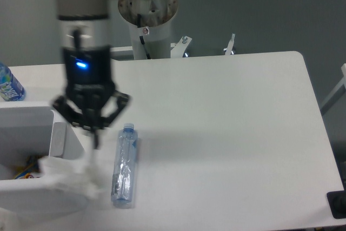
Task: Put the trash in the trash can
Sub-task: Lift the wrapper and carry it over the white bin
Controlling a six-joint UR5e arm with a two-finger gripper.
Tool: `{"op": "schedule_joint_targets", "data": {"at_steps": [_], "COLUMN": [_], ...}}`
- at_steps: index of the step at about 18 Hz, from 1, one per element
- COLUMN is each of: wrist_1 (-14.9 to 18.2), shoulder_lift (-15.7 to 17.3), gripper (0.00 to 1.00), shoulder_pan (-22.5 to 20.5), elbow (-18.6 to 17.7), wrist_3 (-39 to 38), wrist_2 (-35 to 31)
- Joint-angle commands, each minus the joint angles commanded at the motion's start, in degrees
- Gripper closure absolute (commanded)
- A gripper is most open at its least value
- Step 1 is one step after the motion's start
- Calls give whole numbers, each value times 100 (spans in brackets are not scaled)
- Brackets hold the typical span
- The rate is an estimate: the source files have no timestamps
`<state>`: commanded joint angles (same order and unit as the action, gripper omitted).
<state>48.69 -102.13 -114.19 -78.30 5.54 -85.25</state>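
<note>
At lower left, the gripper [94, 143] had its jaws pinching the white wad [67, 172] over the trash can [65, 117] rim, where it could snag and fall beside the clear bottle [124, 165] on the table [227, 128].

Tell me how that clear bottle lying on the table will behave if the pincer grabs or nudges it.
The clear plastic bottle looks empty and crinkled, so it is probably light and may dent under a squeeze. It lies on its side on the smooth white table, so a sideways nudge would likely roll it. Its glossy wall could slip.
</note>
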Motion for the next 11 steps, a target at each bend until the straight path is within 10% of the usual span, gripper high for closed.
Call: {"op": "schedule_joint_targets", "data": {"at_steps": [6, 8, 11], "wrist_1": [0, -9, -18], "shoulder_lift": [184, 193, 185], "gripper": [94, 38, 9], "shoulder_pan": [423, 458, 459], "elbow": [-413, -466, -440], "wrist_3": [-53, -53, -70], "wrist_2": [26, 17, 17]}}
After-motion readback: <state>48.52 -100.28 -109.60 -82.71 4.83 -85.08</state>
